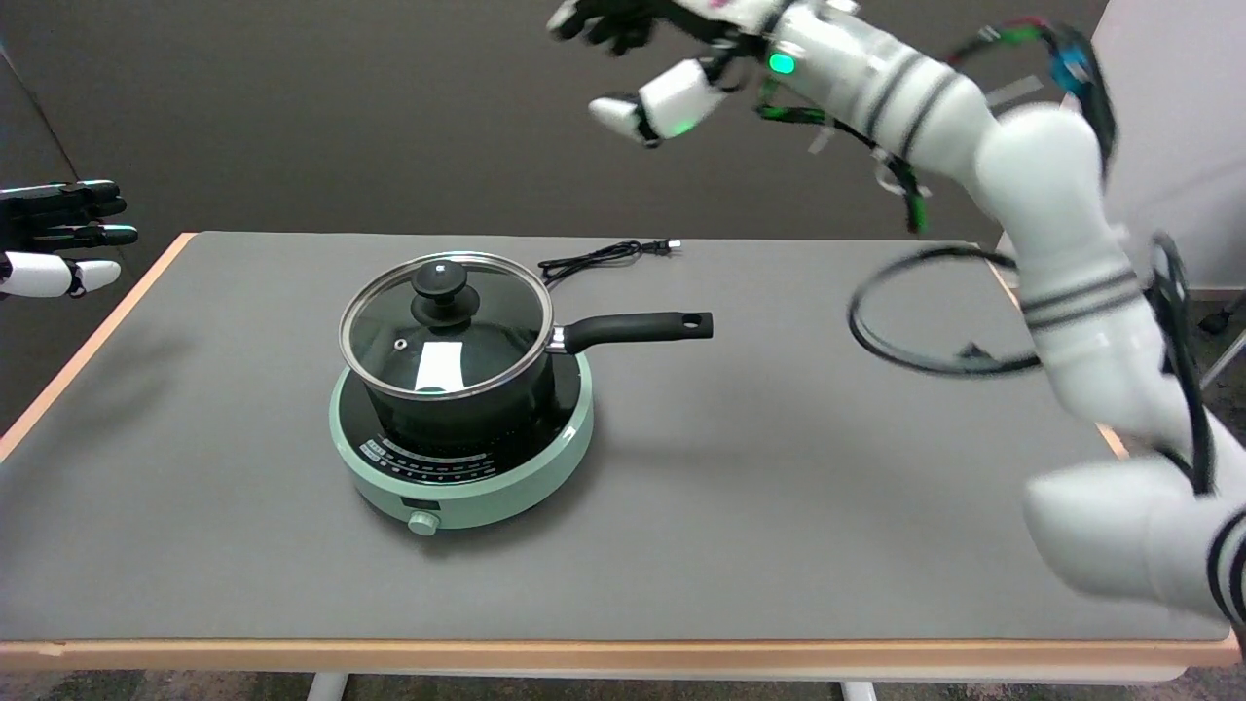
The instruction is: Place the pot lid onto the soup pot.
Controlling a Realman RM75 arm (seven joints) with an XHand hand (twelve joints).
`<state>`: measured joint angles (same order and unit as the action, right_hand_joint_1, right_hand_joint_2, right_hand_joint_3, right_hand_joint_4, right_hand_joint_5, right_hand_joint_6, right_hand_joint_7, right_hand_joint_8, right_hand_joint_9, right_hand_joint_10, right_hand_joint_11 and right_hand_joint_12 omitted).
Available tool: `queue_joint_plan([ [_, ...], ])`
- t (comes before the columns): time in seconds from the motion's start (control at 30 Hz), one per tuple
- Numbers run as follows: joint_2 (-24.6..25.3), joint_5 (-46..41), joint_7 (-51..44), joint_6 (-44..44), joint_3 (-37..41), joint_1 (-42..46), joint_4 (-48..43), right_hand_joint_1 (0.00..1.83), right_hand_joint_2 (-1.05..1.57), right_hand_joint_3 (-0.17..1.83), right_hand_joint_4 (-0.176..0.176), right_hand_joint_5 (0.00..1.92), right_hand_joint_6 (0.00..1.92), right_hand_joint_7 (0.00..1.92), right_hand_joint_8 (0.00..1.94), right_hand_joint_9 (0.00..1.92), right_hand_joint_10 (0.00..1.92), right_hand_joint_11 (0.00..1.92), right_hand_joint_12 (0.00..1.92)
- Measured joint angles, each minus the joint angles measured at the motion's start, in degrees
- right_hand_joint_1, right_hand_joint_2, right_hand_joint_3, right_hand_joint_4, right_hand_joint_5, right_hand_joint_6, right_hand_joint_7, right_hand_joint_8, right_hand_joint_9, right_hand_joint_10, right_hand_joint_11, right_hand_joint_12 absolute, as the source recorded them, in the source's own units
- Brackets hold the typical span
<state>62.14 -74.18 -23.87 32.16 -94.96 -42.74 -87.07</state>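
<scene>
Lid: we saw the pot lid [446, 326] seated on the soup pot [467, 409].
Pot: stood on the green cooker [545, 458], on the surface [759, 506].
Robot hand: the right robot hand [642, 58] hung high, fingers spread, empty.

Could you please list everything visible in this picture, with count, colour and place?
lid: one, glass with black knob, sitting on the pot
pot: one, black, long handle pointing right, on the cooker
cooker: one, pale green, table's left-centre
cord: one, black, behind the pot
table: one, grey top, wooden edge
right hand: one, black and white, raised above the table's far side, holding nothing
left hand: one, black and white, idle at far left
</scene>
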Motion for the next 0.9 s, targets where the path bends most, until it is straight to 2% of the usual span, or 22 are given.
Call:
queue_joint_plan([
  [0.17,-1.5,-0.8,0.1,-9.4,7.3,10.7,-5.7,0.72,0.53,0.91,0.099,0.49,0.21,0.61,0.19,0.66,0.45,0.47,1.02],
  [0.53,-1.9,-10.5,3.3,-24.6,20.7,27.9,-12.9,0.63,0.55,0.91,0.074,0.42,0.17,0.55,0.18,0.63,0.41,0.46,0.95],
  [0.67,-0.7,-13.9,4.6,-28.3,24.1,31.7,-14.5,0.52,0.56,0.88,0.074,0.41,0.17,0.53,0.18,0.60,0.38,0.44,0.90],
  [0.77,0.5,-15.8,5.4,-30.7,26.1,33.9,-15.5,0.39,0.54,0.86,0.075,0.39,0.16,0.43,0.16,0.52,0.31,0.41,0.82],
  [0.83,1.4,-16.8,6.0,-32.1,27.1,35.0,-16.0,0.31,0.57,0.77,0.066,0.34,0.17,0.36,0.17,0.46,0.25,0.37,0.74],
  [0.9,2.3,-17.8,6.7,-33.6,28.0,36.2,-16.6,0.27,0.55,0.78,0.051,0.30,0.16,0.29,0.17,0.40,0.23,0.34,0.68],
])
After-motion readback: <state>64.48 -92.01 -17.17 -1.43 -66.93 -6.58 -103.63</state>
